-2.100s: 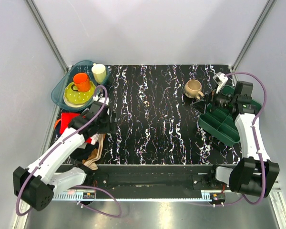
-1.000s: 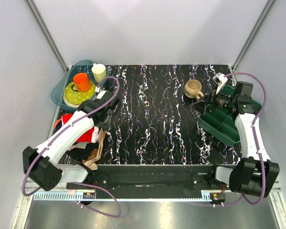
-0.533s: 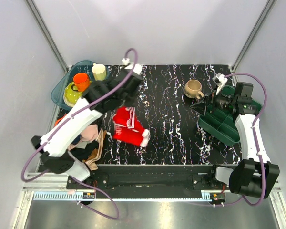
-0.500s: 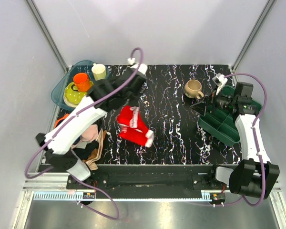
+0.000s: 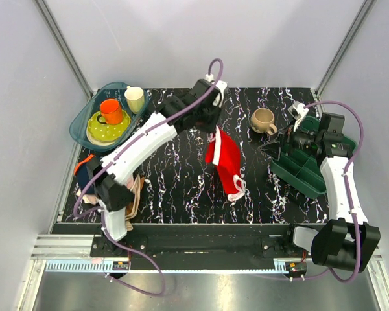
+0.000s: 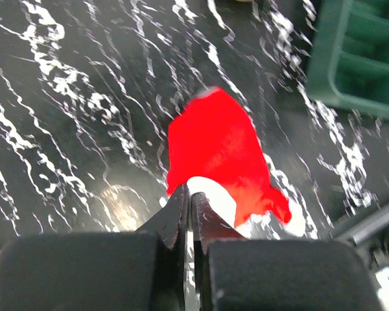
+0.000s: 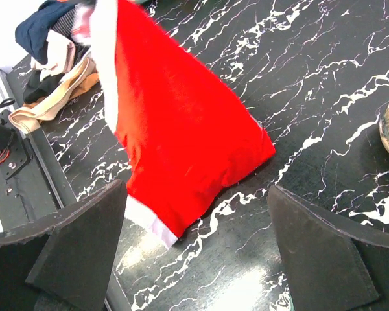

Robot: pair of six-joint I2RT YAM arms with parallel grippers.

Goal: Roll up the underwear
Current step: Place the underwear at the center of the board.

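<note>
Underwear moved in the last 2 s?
Yes. The underwear shifted right, from the clothes pile toward the mug, hanging from the left gripper.

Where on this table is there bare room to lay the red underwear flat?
The widest bare table is the middle, between the clothes pile and the hanging underwear. A narrower strip lies between the underwear and the green divided tray. It is crowded at the left edge, with the blue dish tray and clothes pile, and at far right, around the green tray.
</note>
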